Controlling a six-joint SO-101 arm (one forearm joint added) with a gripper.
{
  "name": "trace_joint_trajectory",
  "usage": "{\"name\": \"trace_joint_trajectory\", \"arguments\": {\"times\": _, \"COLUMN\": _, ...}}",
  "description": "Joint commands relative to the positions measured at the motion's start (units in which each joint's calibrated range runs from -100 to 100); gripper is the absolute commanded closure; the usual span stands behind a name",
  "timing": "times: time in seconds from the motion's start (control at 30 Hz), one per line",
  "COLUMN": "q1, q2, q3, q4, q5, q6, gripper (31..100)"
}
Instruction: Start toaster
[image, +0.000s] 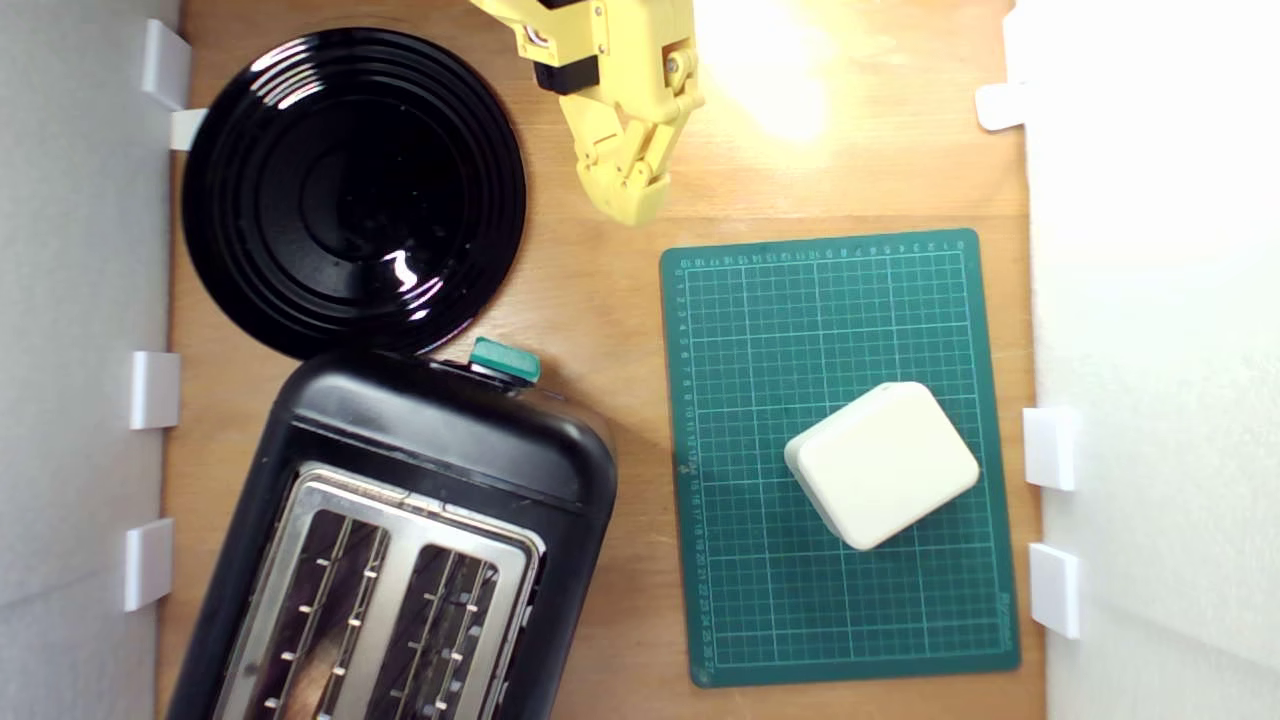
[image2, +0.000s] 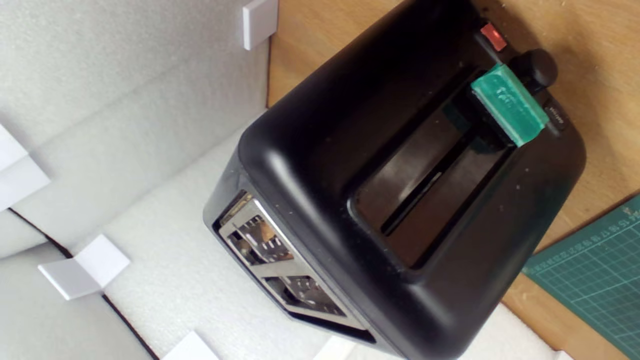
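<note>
Hovering: jaws (image: 628, 195) closed, empty | toaster (image: 400, 520) untouched | lever knob (image: 505, 362)

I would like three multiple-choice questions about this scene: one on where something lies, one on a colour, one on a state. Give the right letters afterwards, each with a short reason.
1. Where does the cream block lie?
A. on the black plate
B. on the green cutting mat
C. in a toaster slot

2. What colour is the lever knob on the toaster?
A. teal-green
B. yellow
C. white

3. How does the gripper stand to the toaster?
A. it presses the knob
C. it holds the toaster's side
B. it is apart from it, above bare wood

Answers:
1 B: in the exterior view the block rests on the green cutting mat, towards that view's right.
2 A: the lever knob is teal-green in both views.
3 B: in the exterior view a stretch of wood lies between the gripper and the toaster.
</note>
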Motion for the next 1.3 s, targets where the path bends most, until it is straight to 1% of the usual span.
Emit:
{"name": "trace_joint_trajectory", "arguments": {"times": 0.0, "q1": 0.46, "q2": -7.11, "q3": 7.69, "q4": 0.17, "q5": -3.51, "q6": 0.15, "gripper": 98.9}}
{"name": "trace_joint_trajectory", "arguments": {"times": 0.3, "q1": 0.46, "q2": -19.26, "q3": 24.78, "q4": 0.73, "q5": -4.03, "q6": 0.36, "gripper": 98.9}}
{"name": "trace_joint_trajectory", "arguments": {"times": 0.5, "q1": 0.54, "q2": -21.84, "q3": 32.41, "q4": 0.82, "q5": -5.05, "q6": 2.24, "gripper": 98.9}}
{"name": "trace_joint_trajectory", "arguments": {"times": 0.6, "q1": 0.62, "q2": -21.84, "q3": 34.5, "q4": 1.29, "q5": -7.62, "q6": 2.82, "gripper": 98.9}}
{"name": "trace_joint_trajectory", "arguments": {"times": 0.63, "q1": 0.62, "q2": -21.84, "q3": 35.13, "q4": 2.51, "q5": -8.82, "q6": 2.77, "gripper": 98.9}}
{"name": "trace_joint_trajectory", "arguments": {"times": 0.7, "q1": 0.62, "q2": -21.84, "q3": 35.23, "q4": 3.83, "q5": -9.94, "q6": 2.72, "gripper": 98.9}}
{"name": "trace_joint_trajectory", "arguments": {"times": 0.93, "q1": 0.38, "q2": -21.84, "q3": 35.32, "q4": 4.2, "q5": -10.11, "q6": 2.72, "gripper": 98.8}}
{"name": "trace_joint_trajectory", "arguments": {"times": 1.07, "q1": 0.14, "q2": -21.84, "q3": 35.32, "q4": 5.98, "q5": -9.85, "q6": 2.72, "gripper": 98.8}}
{"name": "trace_joint_trajectory", "arguments": {"times": 1.27, "q1": -0.25, "q2": -21.76, "q3": 35.32, "q4": 6.26, "q5": -9.59, "q6": 2.19, "gripper": 98.4}}
